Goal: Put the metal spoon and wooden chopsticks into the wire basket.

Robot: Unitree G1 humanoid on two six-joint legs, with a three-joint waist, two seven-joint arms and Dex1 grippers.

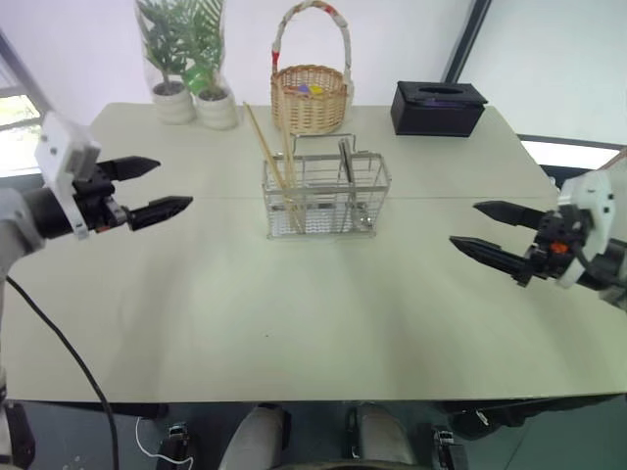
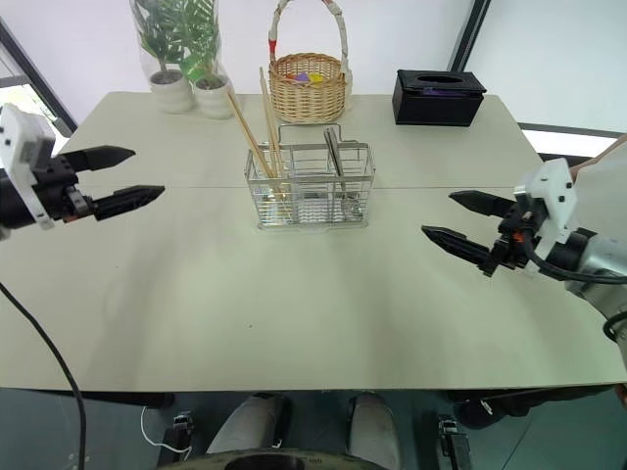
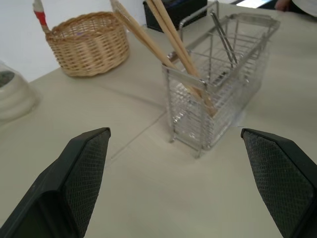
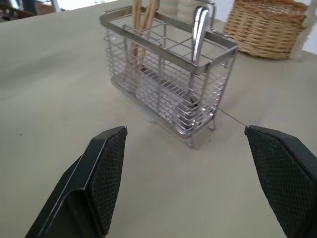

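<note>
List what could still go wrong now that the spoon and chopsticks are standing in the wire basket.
1. The wooden chopsticks lean far out over the rim of the wire basket; a knock might tip them out or rock the light caddy.
2. The left gripper and right gripper hang open at basket height on either side, so an inward swing could strike it.
3. The metal spoon stands upright and could shift if jolted.

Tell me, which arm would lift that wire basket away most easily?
Probably either: the left gripper and right gripper both hang open, clear of the wire basket, which already holds the wooden chopsticks and metal spoon.
</note>
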